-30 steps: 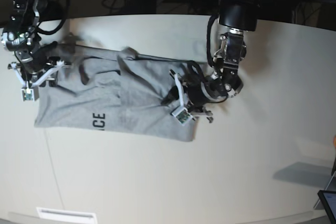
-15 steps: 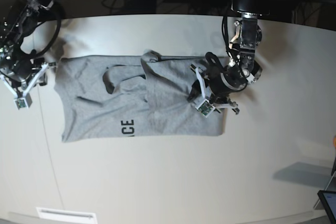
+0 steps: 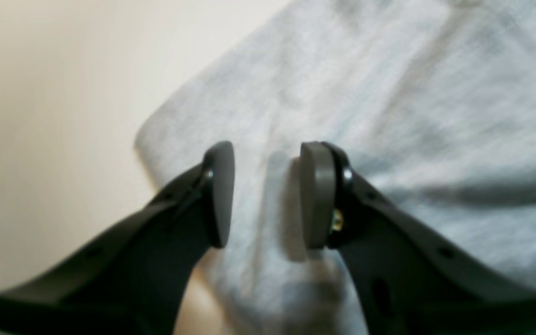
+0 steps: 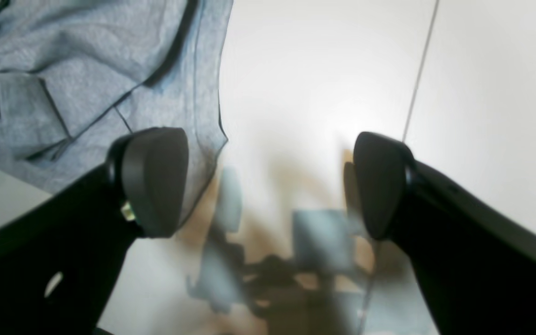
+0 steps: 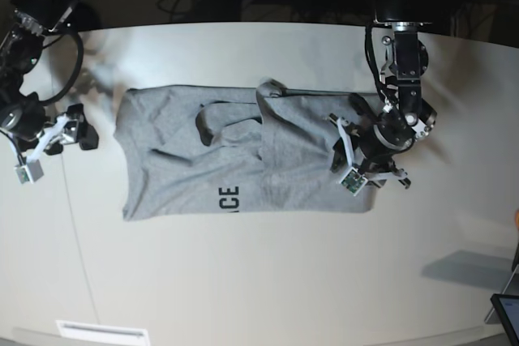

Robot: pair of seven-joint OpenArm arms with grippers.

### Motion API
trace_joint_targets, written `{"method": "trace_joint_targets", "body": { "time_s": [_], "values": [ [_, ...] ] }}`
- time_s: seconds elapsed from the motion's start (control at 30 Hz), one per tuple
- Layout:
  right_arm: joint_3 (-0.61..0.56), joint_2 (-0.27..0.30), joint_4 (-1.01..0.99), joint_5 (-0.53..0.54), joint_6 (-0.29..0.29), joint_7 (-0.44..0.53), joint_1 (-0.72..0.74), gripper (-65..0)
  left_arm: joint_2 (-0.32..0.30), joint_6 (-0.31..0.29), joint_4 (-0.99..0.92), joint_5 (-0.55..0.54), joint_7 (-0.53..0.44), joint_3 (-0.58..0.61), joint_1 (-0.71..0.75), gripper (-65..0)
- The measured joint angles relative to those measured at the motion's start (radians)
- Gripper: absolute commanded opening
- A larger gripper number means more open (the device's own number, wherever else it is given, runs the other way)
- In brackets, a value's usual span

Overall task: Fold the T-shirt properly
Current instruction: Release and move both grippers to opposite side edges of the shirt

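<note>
Table (image 5: 243, 281): wide, pale, bare around cloth.
T-shirt (image 5: 243, 155): mid-table, spread sideways, ridge of bunched folds across upper part, lettering near lower edge. Risk: fold over bunching locks creases in.
Left gripper (image 3: 265, 195): over shirt's edge, jaws partly apart, cloth between pads; true pinch unclear. Risk: slips free on pull.
Right gripper (image 4: 268, 184): jaws wide, empty, over bare table beside shirt's edge. Risk: that end unheld, drags.

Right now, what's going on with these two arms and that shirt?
Two robot arms are folding a grey T-shirt spread on a pale table. The left gripper has shirt fabric running between its jaws at one end. The right gripper is off the shirt, jaws wide apart over bare table beside its other edge. The shirt is partly folded and rumpled.
</note>
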Motion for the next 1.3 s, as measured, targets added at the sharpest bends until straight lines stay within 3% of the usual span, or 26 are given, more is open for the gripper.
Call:
{"method": "trace_joint_targets", "body": {
  "time_s": [0.2,0.47,0.67,0.83,0.93,1.0,1.3],
  "values": [
    [0.000,-0.014,-0.149,0.053,0.001,-0.010,0.033,-10.9,-0.007,0.000,0.000,-0.002,-0.001,-0.018,0.003,-41.7],
    [0.000,-0.008,-0.315,0.247,0.000,-0.005,0.047,-10.9,-0.085,0.000,0.000,0.004,-0.001,-0.157,0.040,-41.7],
    [-0.021,-0.006,-0.365,0.270,0.000,0.007,0.072,-10.7,-0.161,0.002,-0.019,0.002,-0.001,-0.255,0.078,-41.7],
    [-0.109,-0.013,-0.368,0.272,0.000,0.041,0.092,-10.7,-0.165,-0.002,-0.108,-0.004,-0.005,-0.248,0.084,-41.7],
    [-0.144,-0.023,-0.369,0.276,-0.077,0.065,0.090,-10.7,-0.161,-0.001,-0.127,-0.003,-0.007,-0.249,0.085,-41.7],
    [-0.145,-0.032,-0.370,0.280,-0.088,0.068,0.089,-10.7,-0.161,0.002,-0.141,-0.014,-0.013,-0.228,0.076,-41.7],
    [-0.163,-0.043,-0.370,0.278,-0.088,0.086,0.090,-10.7,-0.140,0.024,-0.151,-0.017,-0.041,-0.124,0.047,-41.7]
  ]
}}
